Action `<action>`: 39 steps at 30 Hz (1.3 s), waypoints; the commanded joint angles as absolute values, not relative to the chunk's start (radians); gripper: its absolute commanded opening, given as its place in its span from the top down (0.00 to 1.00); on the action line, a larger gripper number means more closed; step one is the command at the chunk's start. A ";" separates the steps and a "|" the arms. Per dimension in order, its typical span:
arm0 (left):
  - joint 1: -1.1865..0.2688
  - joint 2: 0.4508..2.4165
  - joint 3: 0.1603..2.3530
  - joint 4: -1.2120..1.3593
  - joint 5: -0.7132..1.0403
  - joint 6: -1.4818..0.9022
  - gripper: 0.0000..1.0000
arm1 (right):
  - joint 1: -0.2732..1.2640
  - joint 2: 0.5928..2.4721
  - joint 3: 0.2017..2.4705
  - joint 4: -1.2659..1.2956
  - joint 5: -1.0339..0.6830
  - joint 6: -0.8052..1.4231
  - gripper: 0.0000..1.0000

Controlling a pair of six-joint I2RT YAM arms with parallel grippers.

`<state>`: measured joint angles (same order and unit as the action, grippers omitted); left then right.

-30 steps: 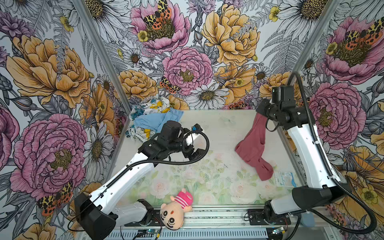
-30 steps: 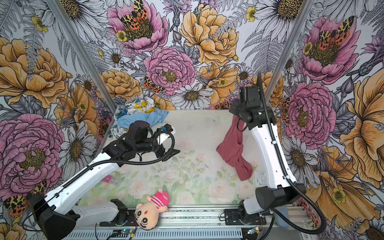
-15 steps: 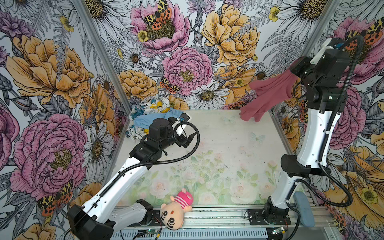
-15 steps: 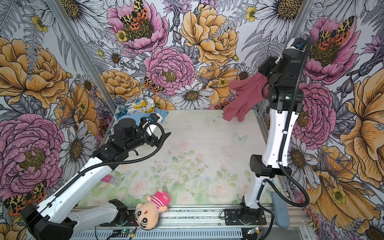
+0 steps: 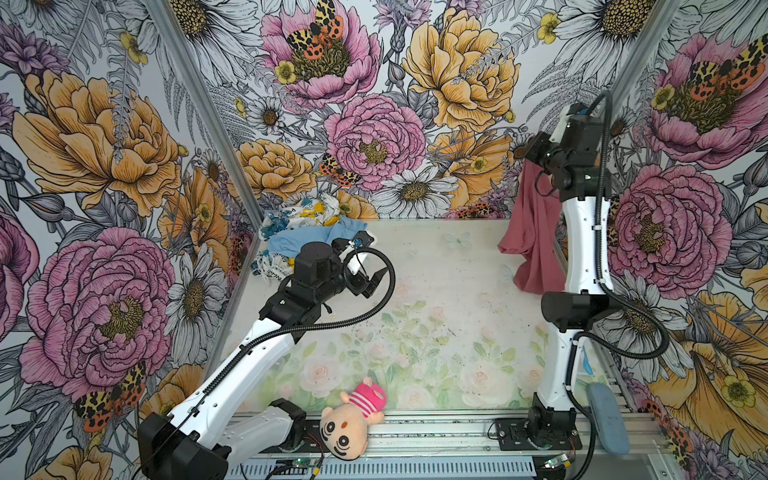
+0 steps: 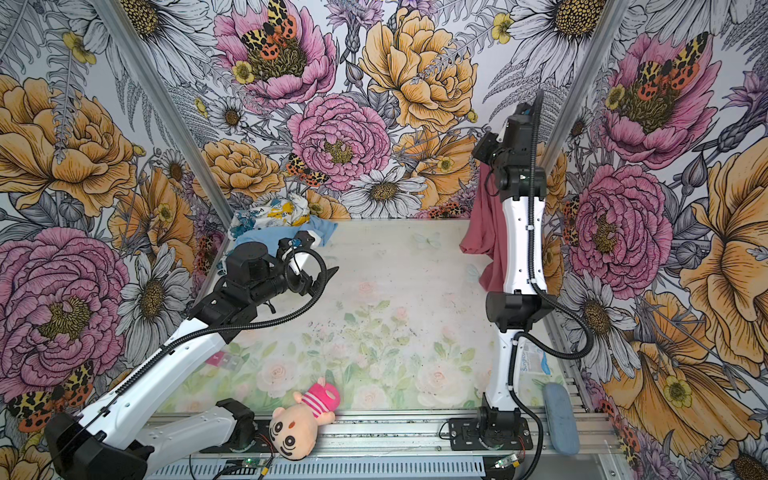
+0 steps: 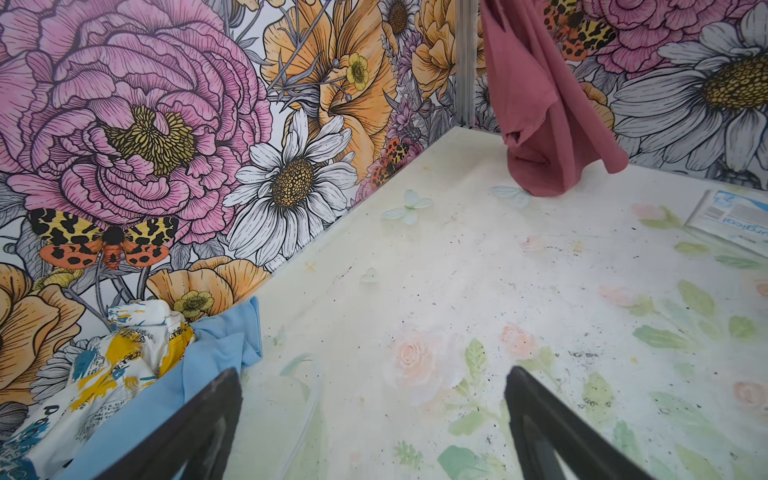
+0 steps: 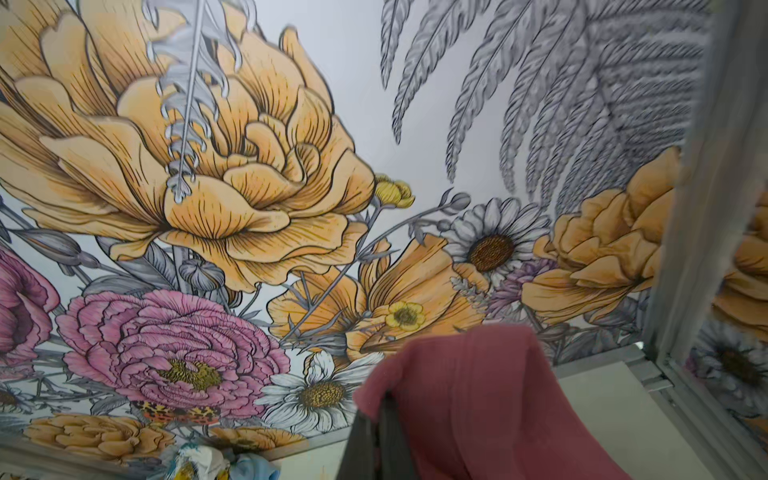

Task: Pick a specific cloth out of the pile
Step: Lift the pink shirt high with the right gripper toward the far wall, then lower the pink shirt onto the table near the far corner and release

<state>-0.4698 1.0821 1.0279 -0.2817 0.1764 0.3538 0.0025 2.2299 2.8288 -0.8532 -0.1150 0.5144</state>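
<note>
Nearest, a doll [image 5: 353, 417] lies at the front edge of the surface [image 5: 436, 299]. Farther in, the left hand [image 5: 370, 257], fingers wide apart and holding nothing, hovers just beside the pile [image 5: 299, 226], which sits in the far left corner. At the far right, the raised right hand [image 5: 531, 160] is clamped on the cloth [image 5: 536, 224], which hangs by the right wall, well apart from the pile.

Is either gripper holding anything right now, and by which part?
The right gripper is shut on the dusty-red cloth at its upper end; the rest hangs down below it. The left gripper is open, holding nothing.
</note>
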 commanded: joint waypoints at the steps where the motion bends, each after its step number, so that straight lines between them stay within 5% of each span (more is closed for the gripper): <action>1: -0.450 1.069 1.023 -0.255 0.220 0.323 0.01 | 0.077 2.248 2.860 -0.752 -0.157 0.534 1.00; 7: -0.441 1.069 1.021 -0.254 0.240 0.312 0.01 | 0.077 2.235 2.828 -0.699 -0.162 0.608 1.00; 21: -0.419 1.082 1.026 -0.254 0.285 0.305 0.01 | -0.108 1.844 2.139 -0.697 -0.037 0.460 1.00; 39: -0.413 1.103 1.019 -0.255 0.314 0.305 0.01 | 0.073 2.127 2.231 -0.682 -0.259 0.568 1.00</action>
